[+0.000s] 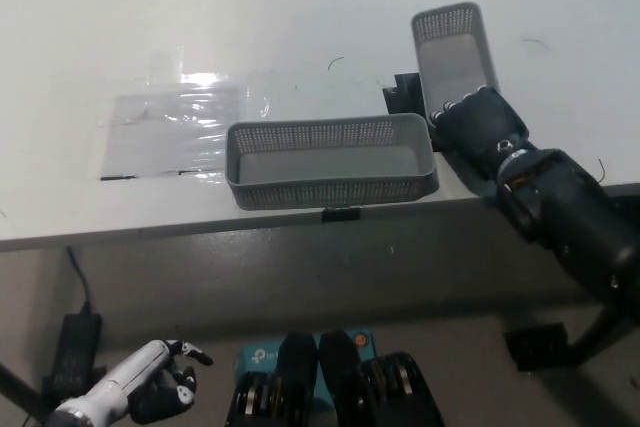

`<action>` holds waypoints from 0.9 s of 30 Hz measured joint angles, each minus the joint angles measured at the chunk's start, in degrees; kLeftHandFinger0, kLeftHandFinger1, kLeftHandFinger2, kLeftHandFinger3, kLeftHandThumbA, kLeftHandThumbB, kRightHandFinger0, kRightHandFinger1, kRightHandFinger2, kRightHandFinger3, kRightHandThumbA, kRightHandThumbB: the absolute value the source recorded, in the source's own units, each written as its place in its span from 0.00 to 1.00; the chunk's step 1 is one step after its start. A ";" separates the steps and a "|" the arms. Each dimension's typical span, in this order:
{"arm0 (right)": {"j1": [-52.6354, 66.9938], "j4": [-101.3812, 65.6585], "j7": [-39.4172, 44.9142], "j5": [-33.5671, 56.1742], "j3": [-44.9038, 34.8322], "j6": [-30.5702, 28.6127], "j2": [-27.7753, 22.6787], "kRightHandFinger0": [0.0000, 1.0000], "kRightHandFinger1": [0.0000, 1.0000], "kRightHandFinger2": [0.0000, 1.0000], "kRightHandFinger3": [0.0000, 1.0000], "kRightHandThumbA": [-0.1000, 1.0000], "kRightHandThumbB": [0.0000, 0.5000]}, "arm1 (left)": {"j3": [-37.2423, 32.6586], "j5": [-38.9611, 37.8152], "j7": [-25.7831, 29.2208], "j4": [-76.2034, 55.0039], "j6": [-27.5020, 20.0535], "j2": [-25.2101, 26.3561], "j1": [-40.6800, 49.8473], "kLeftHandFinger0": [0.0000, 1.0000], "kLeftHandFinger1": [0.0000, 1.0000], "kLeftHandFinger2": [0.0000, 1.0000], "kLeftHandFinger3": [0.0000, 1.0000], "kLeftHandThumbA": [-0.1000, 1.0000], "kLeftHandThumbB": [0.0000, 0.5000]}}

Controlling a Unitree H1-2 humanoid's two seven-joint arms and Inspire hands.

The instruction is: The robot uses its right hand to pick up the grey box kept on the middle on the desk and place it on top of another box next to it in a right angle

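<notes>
White desk fills the upper frame. Long grey box sits mid-desk near the front edge, at 6 o'clock from desk centre. Second grey box at its 1 o'clock, tilted, near end clamped in right hand. Left hand rests at 7 o'clock, below desk, fingers curled round nothing. Teal carton on floor w/ "tp-link" logo.

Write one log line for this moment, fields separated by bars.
right hand: shut on small grey perforated basket, tilted | long grey perforated basket: desk edge | left hand: low, idle
</notes>
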 measured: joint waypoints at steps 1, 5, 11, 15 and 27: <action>0.70 0.09 -1.65 0.25 -1.29 -0.82 0.01 0.00 0.02 0.37 0.17 0.00 0.25 | 0.00 0.00 -0.04 0.00 0.00 0.00 0.15 0.14 0.17 0.33 0.71 0.22 0.34; 3.10 0.51 -5.95 1.92 -6.07 -4.33 0.19 0.00 0.00 0.36 0.01 0.00 0.33 | 0.01 0.05 -0.09 -0.12 0.05 0.00 0.89 0.11 0.15 0.31 0.73 0.19 0.33; 6.49 0.61 -11.43 5.18 -13.09 -10.07 0.83 0.00 0.05 0.44 0.29 0.00 0.53 | 0.02 0.14 -0.11 -0.43 0.24 0.00 1.43 0.09 0.14 0.30 0.77 0.22 0.36; 6.75 0.56 -12.96 6.54 -16.11 -12.40 0.75 0.00 0.06 0.43 0.39 0.00 0.46 | 0.08 0.10 -0.11 -0.46 0.30 0.00 1.42 0.14 0.17 0.32 0.73 0.22 0.35; 6.26 -6.52 -11.95 9.47 -23.63 -14.88 -1.71 0.00 0.05 0.40 0.32 0.00 0.40 | 0.73 -0.05 -0.09 -0.37 0.21 0.00 2.05 0.19 0.20 0.36 0.75 0.24 0.34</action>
